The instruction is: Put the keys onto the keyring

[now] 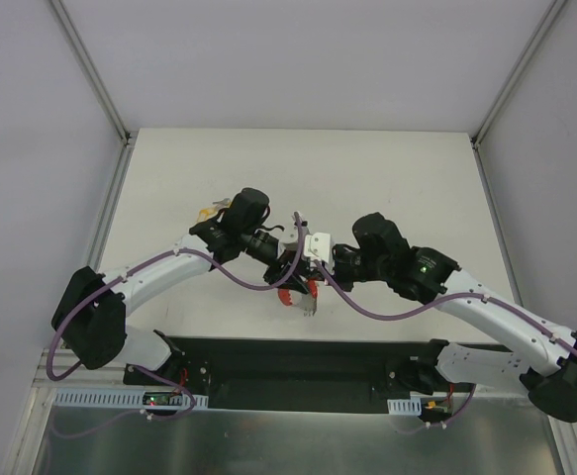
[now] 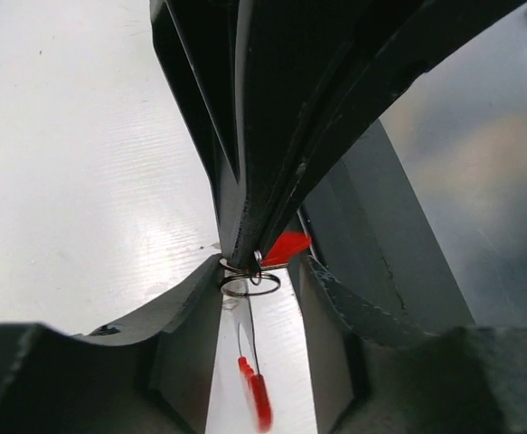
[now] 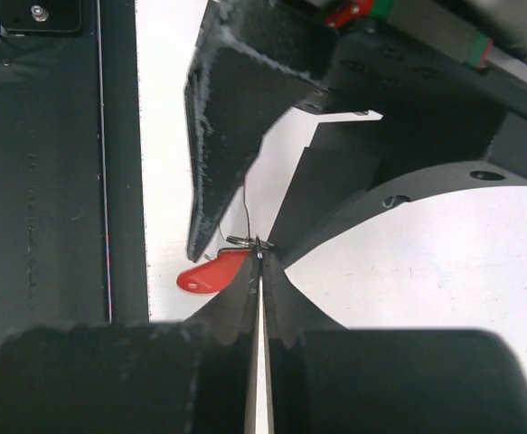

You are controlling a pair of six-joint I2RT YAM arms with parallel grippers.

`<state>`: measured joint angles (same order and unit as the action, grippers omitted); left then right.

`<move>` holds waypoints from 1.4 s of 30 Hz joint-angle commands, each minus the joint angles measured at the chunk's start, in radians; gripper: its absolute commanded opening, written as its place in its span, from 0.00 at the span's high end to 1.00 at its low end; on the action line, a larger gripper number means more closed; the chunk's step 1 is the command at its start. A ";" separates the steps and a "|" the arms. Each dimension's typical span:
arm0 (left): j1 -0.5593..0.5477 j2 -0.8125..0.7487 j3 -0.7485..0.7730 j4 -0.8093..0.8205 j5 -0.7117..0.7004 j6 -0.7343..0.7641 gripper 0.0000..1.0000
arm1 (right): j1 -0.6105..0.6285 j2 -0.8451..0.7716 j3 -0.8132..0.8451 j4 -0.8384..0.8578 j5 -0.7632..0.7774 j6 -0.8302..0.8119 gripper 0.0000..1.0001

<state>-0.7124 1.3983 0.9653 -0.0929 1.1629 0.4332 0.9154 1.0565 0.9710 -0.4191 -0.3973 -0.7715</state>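
Note:
Both grippers meet above the table's middle. My right gripper is shut, its fingertips pinching the keyring's thin metal ring. A red plastic piece hangs off that ring. In the left wrist view the ring lies between the spread fingers of my left gripper; it touches one finger and stays clear of the other. A thin wire drops from the ring to a blurred red piece. From above, the grippers hide the ring and only red bits and a silvery flat piece show. No key is clearly visible.
A small yellowish and silvery object lies on the white table just behind my left wrist. A black base strip runs along the near edge, also visible in the right wrist view. White walls enclose the table.

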 commanded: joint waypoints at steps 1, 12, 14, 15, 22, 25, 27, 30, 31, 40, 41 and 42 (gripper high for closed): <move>-0.001 -0.056 -0.013 0.013 0.038 0.013 0.66 | 0.003 -0.021 0.018 0.037 0.023 -0.005 0.99; -0.001 -0.048 -0.005 0.013 -0.025 -0.007 0.80 | 0.002 -0.055 -0.009 0.010 0.066 0.009 0.99; -0.001 -0.050 -0.007 0.013 -0.051 -0.014 0.86 | 0.002 -0.058 -0.011 0.008 0.071 0.012 0.99; -0.001 -0.051 -0.008 0.015 -0.061 -0.020 0.87 | 0.002 -0.059 -0.011 0.003 0.072 0.014 0.99; 0.001 -0.048 -0.007 0.015 -0.184 -0.082 1.00 | 0.000 -0.070 -0.018 -0.020 0.061 0.023 0.99; -0.001 -0.048 -0.005 0.015 -0.245 -0.122 1.00 | 0.002 -0.070 -0.021 -0.027 0.045 0.028 0.99; -0.001 -0.050 -0.002 0.019 -0.262 -0.151 1.00 | 0.004 -0.062 -0.022 -0.027 0.035 0.029 0.99; -0.001 -0.055 0.003 0.038 -0.301 -0.197 1.00 | 0.008 -0.047 -0.020 -0.023 0.009 0.037 0.99; -0.001 -0.058 0.001 0.045 -0.304 -0.208 1.00 | 0.010 -0.044 -0.021 -0.020 0.000 0.038 0.99; 0.001 -0.142 -0.123 0.304 -0.446 -0.396 1.00 | 0.028 -0.007 -0.051 0.060 -0.012 0.090 0.99; -0.001 -0.151 -0.140 0.335 -0.453 -0.407 1.00 | 0.027 -0.006 -0.051 0.063 -0.002 0.093 0.99; -0.001 -0.169 -0.178 0.361 -0.465 -0.425 1.00 | 0.027 -0.006 -0.049 0.069 0.012 0.095 0.99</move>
<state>-0.7277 1.2911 0.8577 0.0727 0.8268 0.1070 0.9237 1.0512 0.9325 -0.3691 -0.3466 -0.7261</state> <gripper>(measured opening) 0.258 0.015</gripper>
